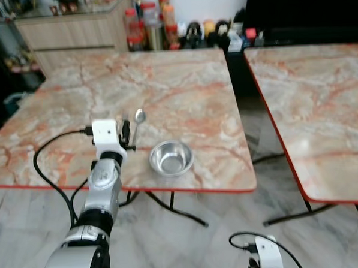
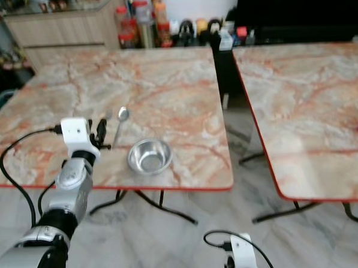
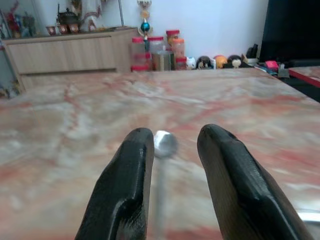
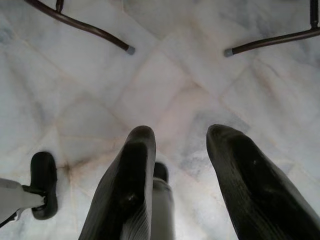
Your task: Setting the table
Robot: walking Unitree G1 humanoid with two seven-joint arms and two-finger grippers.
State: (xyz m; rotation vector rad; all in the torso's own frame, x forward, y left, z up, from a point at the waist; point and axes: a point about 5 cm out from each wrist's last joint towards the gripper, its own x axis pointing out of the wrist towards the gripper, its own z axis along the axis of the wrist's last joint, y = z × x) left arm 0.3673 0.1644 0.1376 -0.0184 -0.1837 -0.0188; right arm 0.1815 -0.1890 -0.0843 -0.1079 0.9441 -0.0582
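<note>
Fingers of the left gripper (image 3: 170, 185) standing parted, holding nothing, hovering low over the near part of the marble table (image 1: 182, 86). Straddling the handle of the spoon (image 1: 136, 125) from above in the wrist view, with the shaft running up the gap between the two black fingers (image 3: 122, 190) and the bowl end lying just beyond the tips. Lying lengthwise along the gripper's own line of reach, handle toward the wrist, bowl pointing away toward the far side of the table. Sitting just to the right of the gripper, near the table's front edge and close beside the spoon without clearly touching it: the steel bowl (image 1: 171, 157). Judging from this, either lowering to close on the shaft or lifting clear of a spoon already placed; not possible to tell which. Hanging idle well below and to the right, far from the spoon: the right gripper (image 4: 177, 185), fingers likewise apart, pointing at the pale tiled floor (image 4: 165, 75). Being much the nearer, the left arm.
</note>
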